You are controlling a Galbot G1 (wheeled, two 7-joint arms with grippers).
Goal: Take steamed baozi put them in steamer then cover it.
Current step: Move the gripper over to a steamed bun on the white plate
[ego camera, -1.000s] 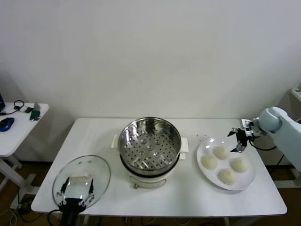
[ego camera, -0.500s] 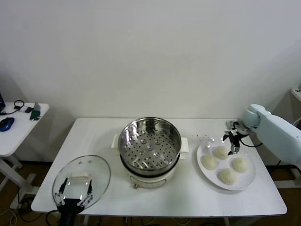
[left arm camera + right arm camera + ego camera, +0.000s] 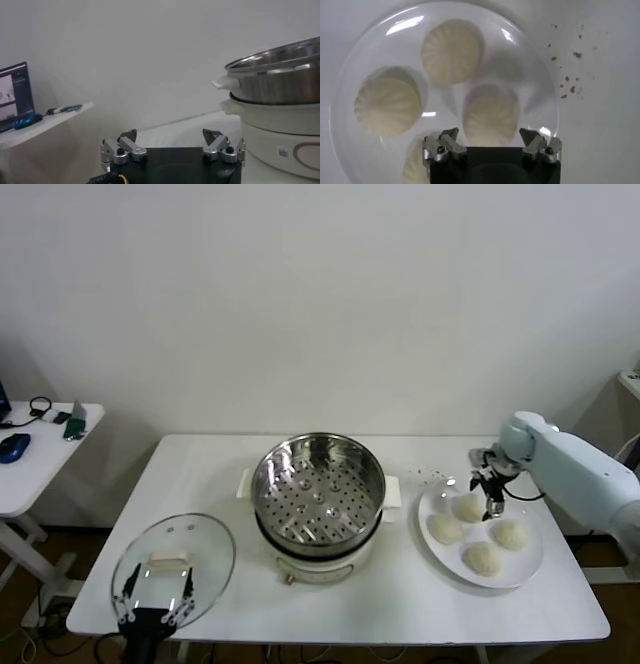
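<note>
Four small round cream-white steamed baozi point(image 3: 469, 507) point(image 3: 445, 528) point(image 3: 508, 533) point(image 3: 484, 557), pleated and domed, lie close together on a flat white round plate point(image 3: 530, 566) near the right edge of the table point(image 3: 400, 599). None is in the pot yet.

One round shiny stainless-steel steamer point(image 3: 318, 483) with a perforated tray, on a white electric base, at the table's centre; uncovered, tray bare.

One round clear glass cover point(image 3: 173, 568) with metal rim and white bar handle, lying flat at the front-left corner, just inside the front edge.

Right gripper point(image 3: 489, 494): fingers spread, empty, poised above the plate over the bun at the back; in the wrist view that bun point(image 3: 490, 118) sits between the fingertips point(image 3: 449, 134).

Left gripper point(image 3: 157, 602): parked at the front-left corner above the cover, open, holding nothing.

Risks, as judged:
- Buns are crowded; a descending finger could dent or shove a neighbour.
- Soft dough may deform under a hard squeeze, or slip from a light one.
- A low carry could clip the steamer's rim.
- The cover near the edge could be nudged off.

Open room: bare table between plate and steamer gives a short, unobstructed path; the front-right area is also free.
</note>
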